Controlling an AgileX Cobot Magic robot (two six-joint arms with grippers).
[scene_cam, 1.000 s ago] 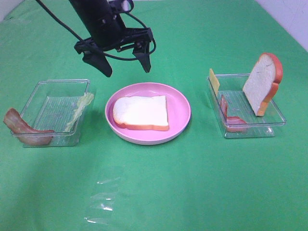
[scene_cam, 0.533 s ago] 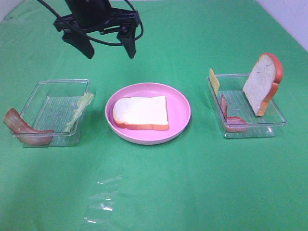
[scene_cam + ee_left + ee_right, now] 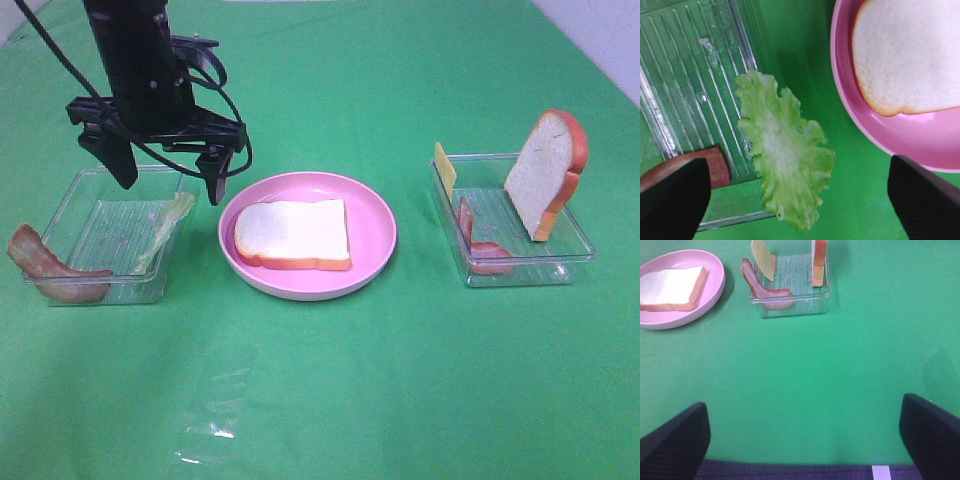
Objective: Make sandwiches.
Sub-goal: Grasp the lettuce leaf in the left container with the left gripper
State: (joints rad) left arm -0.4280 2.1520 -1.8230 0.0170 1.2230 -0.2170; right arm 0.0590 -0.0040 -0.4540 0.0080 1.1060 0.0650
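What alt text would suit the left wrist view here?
A pale green lettuce leaf lies at the clear tray's edge, between the dark fingertips of the open left gripper. Beside it, a pink plate holds one white bread slice.

1. Our left arm (image 3: 135,50) stood at about ten o'clock in the high view, reaching down from the twelve o'clock edge with its wrist held near vertical.
2. Our left gripper (image 3: 170,188) hung below it, jaws spread wide, both dark fingers (image 3: 212,180) pointing toward six o'clock and gripping nothing.
3. In its wrist view, our right gripper (image 3: 802,440) had its two dark fingertips wide apart, also gripping nothing.
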